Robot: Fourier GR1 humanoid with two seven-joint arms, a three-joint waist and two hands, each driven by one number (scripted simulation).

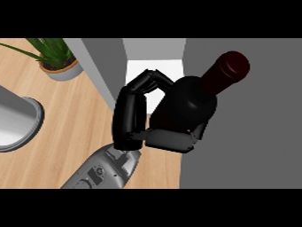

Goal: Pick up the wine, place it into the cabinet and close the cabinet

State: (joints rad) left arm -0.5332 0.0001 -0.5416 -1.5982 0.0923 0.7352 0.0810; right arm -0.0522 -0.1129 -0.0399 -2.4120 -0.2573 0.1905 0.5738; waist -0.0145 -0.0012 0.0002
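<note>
Your left hand (pixel 135 116) curled round the wine (pixel 195 97), the bottle's bottom hidden behind your fingers.

Light wooden counter (pixel 68 115) with a potted plant (pixel 56 60) and grey cylinder (pixel 9 122).

You have a light wooden counter (pixel 55 119) running across the left of the head view. 2 things stand on it: a potted plant (pixel 56 62) in a grey pot near its far edge, and a grey cylindrical container (pixel 6 120) at its left edge, cut off by the view.
</note>
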